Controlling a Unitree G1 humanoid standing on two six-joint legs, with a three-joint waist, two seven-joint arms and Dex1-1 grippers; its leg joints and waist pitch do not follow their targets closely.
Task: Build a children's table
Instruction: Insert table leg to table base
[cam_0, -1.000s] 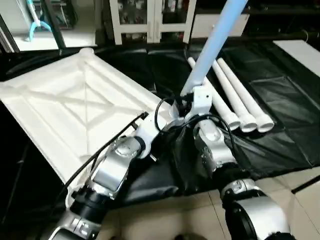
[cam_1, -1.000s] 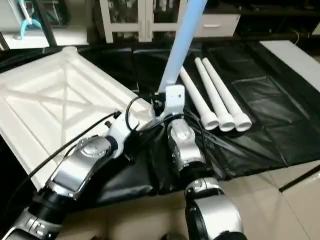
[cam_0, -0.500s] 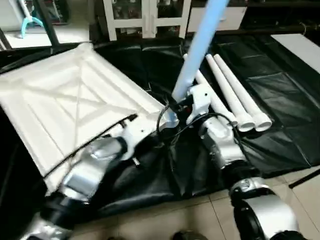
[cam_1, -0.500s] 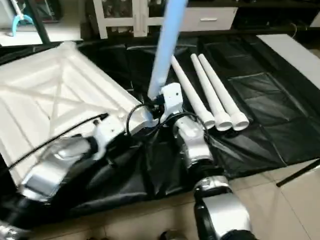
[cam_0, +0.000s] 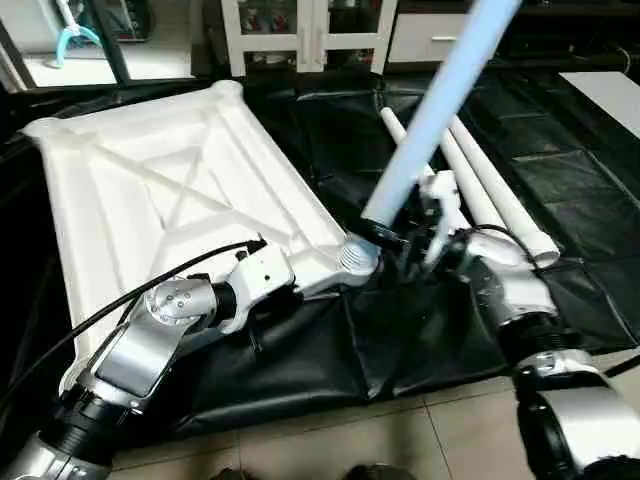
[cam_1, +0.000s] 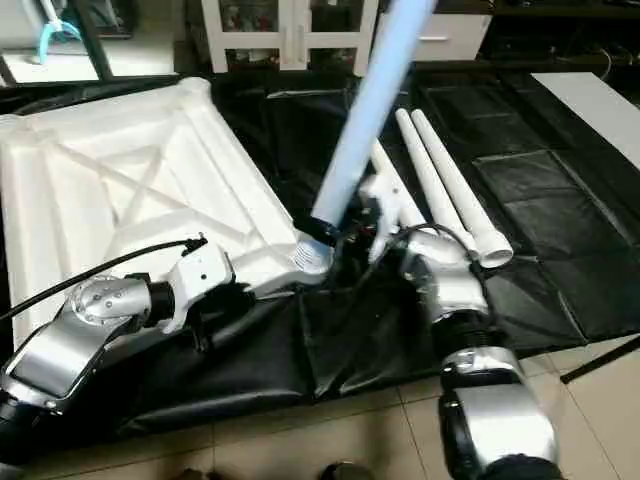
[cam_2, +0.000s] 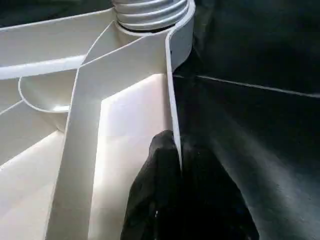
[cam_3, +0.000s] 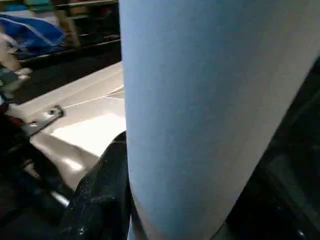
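Writing: none legible on any part.
Left hand (cam_2: 177, 165): black fingers clenched on the near rim of the white plastic rectangular tabletop (cam_0: 190, 190), close to its ribbed round corner socket (cam_0: 358, 256); silver forearm reaches in low from the left.
Right hand (cam_0: 415, 240): grasping the lower end of a long white tapered tubular leg (cam_0: 440, 105), which leans up and away; its foot sits just above that corner socket.
Tabletop: lies upside down, X-ribbed underside up, on a black plastic sheet (cam_0: 560, 170).
Spare legs (cam_0: 495, 195): three white tubes side by side on the sheet, right of the held leg.
Floor: beige tiles (cam_0: 400, 435) at the near edge.
Room: white glass-door cabinet (cam_0: 300, 30) at the far side.
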